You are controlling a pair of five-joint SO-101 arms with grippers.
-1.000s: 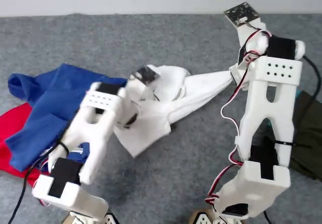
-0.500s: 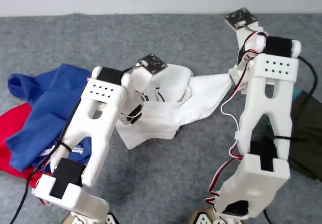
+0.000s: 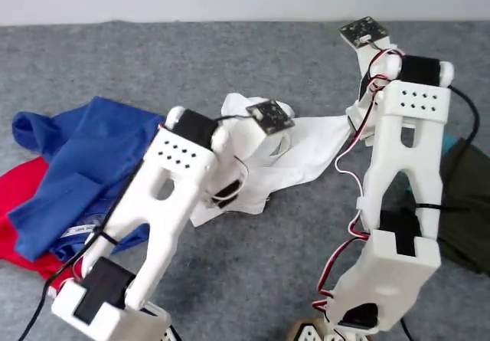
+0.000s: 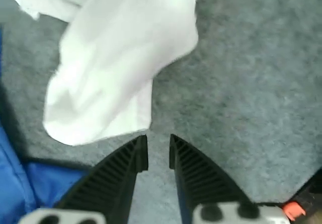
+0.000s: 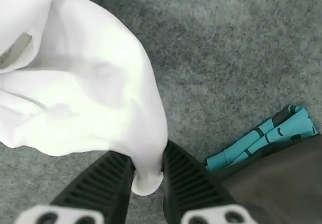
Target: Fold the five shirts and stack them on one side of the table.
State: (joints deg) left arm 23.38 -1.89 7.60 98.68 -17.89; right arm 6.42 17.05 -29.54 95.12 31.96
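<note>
Swinging in fast: over the last sec the left arm has come off the blue shirt point(image 3: 76, 165) side & now leans across the table's point(image 3: 153, 57) ctr, over the white shirt point(image 3: 310, 145). The shirt's near flap has pulled in w/ it. 1 sec ago it trailed further toward the arms' bases; now it's bunched tighter under the arm. Right arm has hardly budged; the stretched corner runs to it as before.

Left gripper point(image 4: 158, 144): jaws narrow, slim gap, nothing between them. A white lobe lies just beyond the tips, not touching as far as I can tell. Right gripper point(image 5: 147, 171): clamped on a white corner, cloth pinched between the pads, w/ the dark shirt point(image 5: 282, 183) & its teal trim just beside.

Meaning, prob.: white shirt has been dragged toward ctr but isn't flat, still crumpled, no fold made. Left likely needs a fresh grab on that lobe so both ends can be spread. Blue & red shirt point(image 3: 19, 195) lie heaped at the left, unfolded; no stack started.
</note>
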